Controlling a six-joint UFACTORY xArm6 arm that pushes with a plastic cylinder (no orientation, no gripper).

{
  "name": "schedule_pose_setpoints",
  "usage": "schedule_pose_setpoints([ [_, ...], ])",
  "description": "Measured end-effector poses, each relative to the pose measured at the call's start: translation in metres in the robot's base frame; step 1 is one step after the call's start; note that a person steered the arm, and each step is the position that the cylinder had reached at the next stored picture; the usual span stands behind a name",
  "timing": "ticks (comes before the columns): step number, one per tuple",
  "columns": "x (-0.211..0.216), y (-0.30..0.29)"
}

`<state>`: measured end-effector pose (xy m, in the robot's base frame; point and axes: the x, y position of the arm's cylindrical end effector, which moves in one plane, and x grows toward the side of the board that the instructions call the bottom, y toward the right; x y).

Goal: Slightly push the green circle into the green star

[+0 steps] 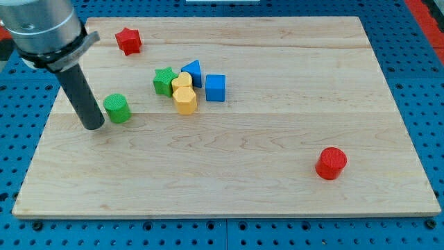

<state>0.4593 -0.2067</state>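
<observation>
The green circle (117, 108) is a short green cylinder at the left of the wooden board (277, 160). The green star (164, 80) lies up and to the right of it, a clear gap between them. My tip (94, 126) rests on the board just left of the green circle, close to it or touching its left side. The star sits at the left edge of a cluster of blocks.
Touching the star's right side are a yellow block (182, 82) and a yellow hexagon (184, 100), then a blue triangle (193, 72) and a blue cube (215, 87). A red star (128, 40) lies near the top left, a red cylinder (331, 163) at lower right.
</observation>
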Motion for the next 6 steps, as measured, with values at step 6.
schedule_pose_setpoints([
  [6,-0.036,0.069],
])
